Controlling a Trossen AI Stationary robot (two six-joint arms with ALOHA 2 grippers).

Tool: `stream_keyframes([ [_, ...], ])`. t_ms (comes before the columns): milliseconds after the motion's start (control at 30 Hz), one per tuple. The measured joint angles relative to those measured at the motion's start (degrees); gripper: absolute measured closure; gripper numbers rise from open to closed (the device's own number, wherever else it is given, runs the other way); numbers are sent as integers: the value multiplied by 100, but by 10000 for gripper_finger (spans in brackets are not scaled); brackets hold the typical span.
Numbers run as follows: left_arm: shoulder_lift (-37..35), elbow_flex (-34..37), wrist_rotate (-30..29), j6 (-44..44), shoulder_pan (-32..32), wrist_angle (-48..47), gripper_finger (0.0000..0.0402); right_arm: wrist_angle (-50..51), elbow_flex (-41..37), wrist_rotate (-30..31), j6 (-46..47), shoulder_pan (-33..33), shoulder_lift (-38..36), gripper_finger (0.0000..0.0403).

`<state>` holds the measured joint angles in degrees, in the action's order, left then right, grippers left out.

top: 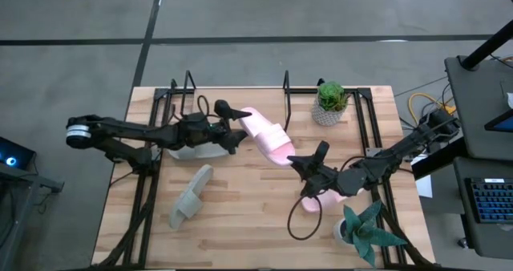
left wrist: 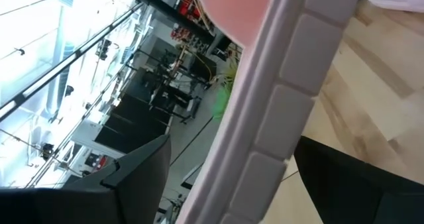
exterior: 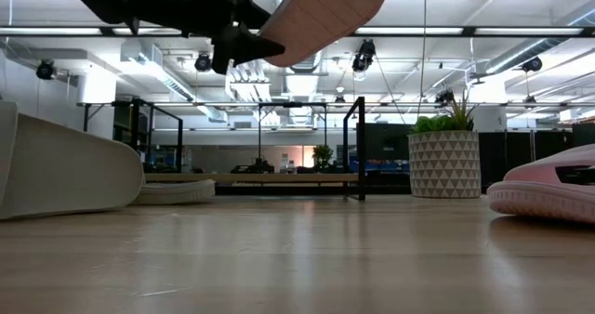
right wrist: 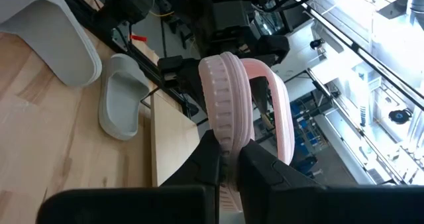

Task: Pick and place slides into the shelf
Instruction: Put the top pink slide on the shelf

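A pale pink slide (top: pixel 264 135) (exterior: pixel 325 12) is up in the air between my two grippers. My right gripper (top: pixel 295 163) (right wrist: pixel 228 148) is shut on its near end. My left gripper (top: pixel 230 128) (left wrist: pixel 232 144) is open at the far end, one finger on each side of the sole with gaps showing. The second pink slide (top: pixel 319 203) (exterior: pixel 548 191) lies sole-down on the table under my right arm. One grey-green slide (top: pixel 191 195) (exterior: pixel 56 170) lies on the tabletop. The other (top: pixel 196 151) (exterior: pixel 177 191) lies beside the shelf's board (exterior: pixel 260 176). My right gripper pinches the pink slide's ribbed sole edge (right wrist: pixel 228 128) between its two fingers, at the end near the strap (right wrist: pixel 275 98). The fingers reach level from the table's right side. The slide is lifted clear and held roughly level, sole down, edge-on to the wrist camera.
A potted plant (top: pixel 330 101) (exterior: pixel 446 161) stands at the far right beside the shelf's black uprights (top: pixel 284 91). Another plant (top: pixel 365 231) sits at the near right corner. A black cable loop (top: pixel 300 223) sticks out from my right gripper, in the air. Bare wood shows in the middle and near left.
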<state>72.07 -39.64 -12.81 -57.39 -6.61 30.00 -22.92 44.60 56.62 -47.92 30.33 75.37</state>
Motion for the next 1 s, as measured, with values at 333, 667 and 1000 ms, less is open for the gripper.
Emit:
stream_keyframes([
  [333,171,-28,-120,2,9,0,190,-2,0,22,0,0,0,384],
  [667,102,-28,-119,-113,9,40,355,-31,2,57,-4,1,0,384],
  [1000,51,-28,-238,-204,4,41,355,-22,2,158,113,0,-2,325],
])
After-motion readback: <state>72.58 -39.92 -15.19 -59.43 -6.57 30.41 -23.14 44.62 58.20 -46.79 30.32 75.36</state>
